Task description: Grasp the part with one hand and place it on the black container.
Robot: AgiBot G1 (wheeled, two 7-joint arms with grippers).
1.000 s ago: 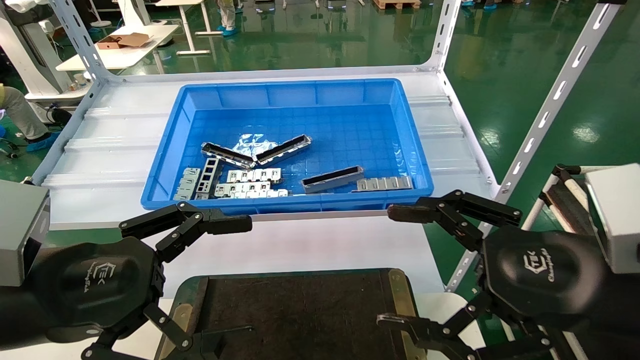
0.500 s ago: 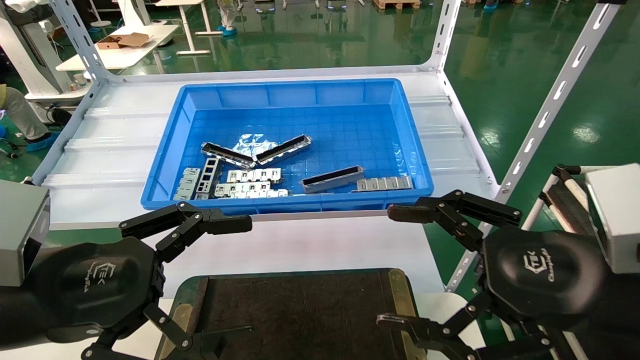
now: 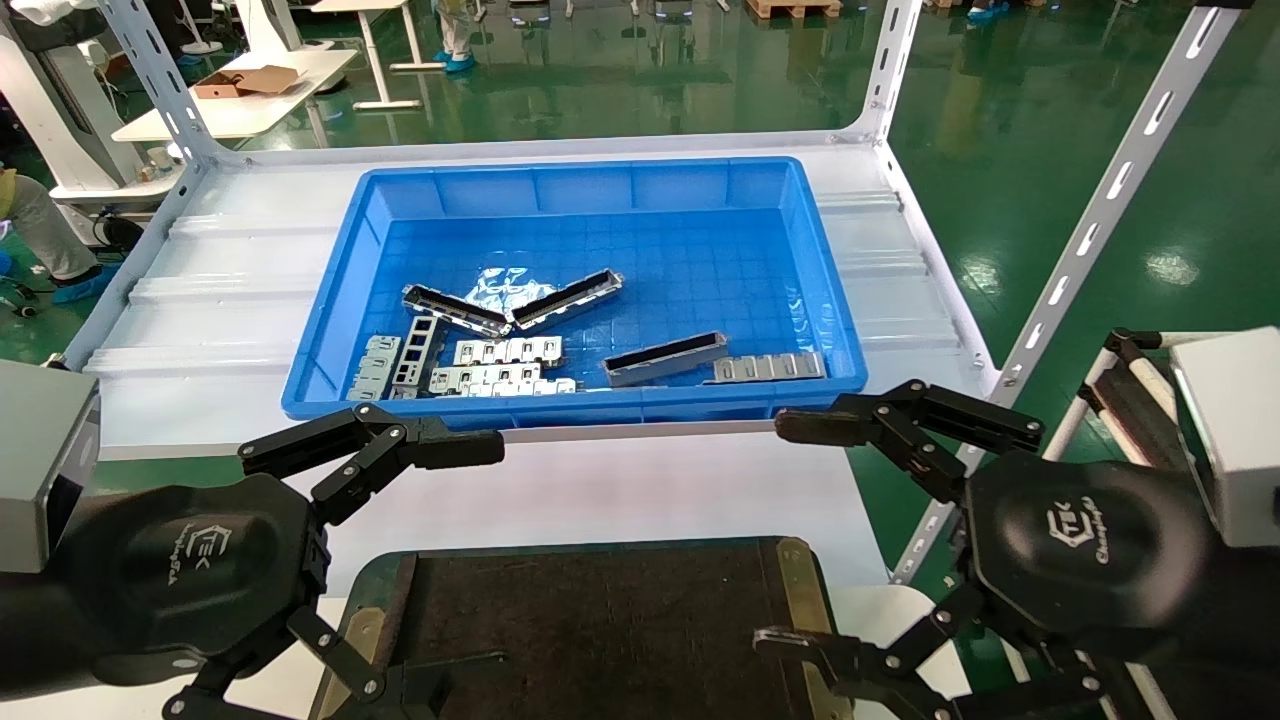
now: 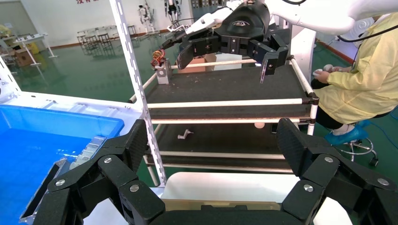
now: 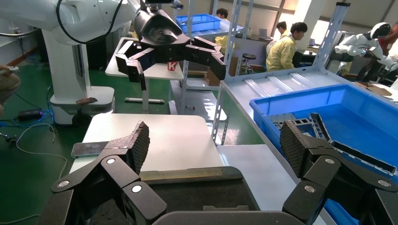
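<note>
Three parts lie in the blue bin (image 3: 600, 190): one channel bar (image 3: 663, 358) near its front right, and two more (image 3: 567, 298) (image 3: 455, 309) meeting end to end left of centre. The black container (image 3: 600, 620) sits at the near edge, below and between both grippers; its brass rim shows in the right wrist view (image 5: 187, 175). My left gripper (image 3: 465, 570) hovers open and empty over the container's left side. My right gripper (image 3: 775, 535) hovers open and empty over its right side. Both are in front of the bin, clear of the parts.
Flat perforated silver strips (image 3: 507, 350) (image 3: 770, 367) and crumpled foil (image 3: 505, 283) also lie in the bin. The bin stands on a white shelf (image 3: 230, 300) with slotted uprights (image 3: 1110, 200). A side cart with white rails (image 4: 225, 103) stands to the right.
</note>
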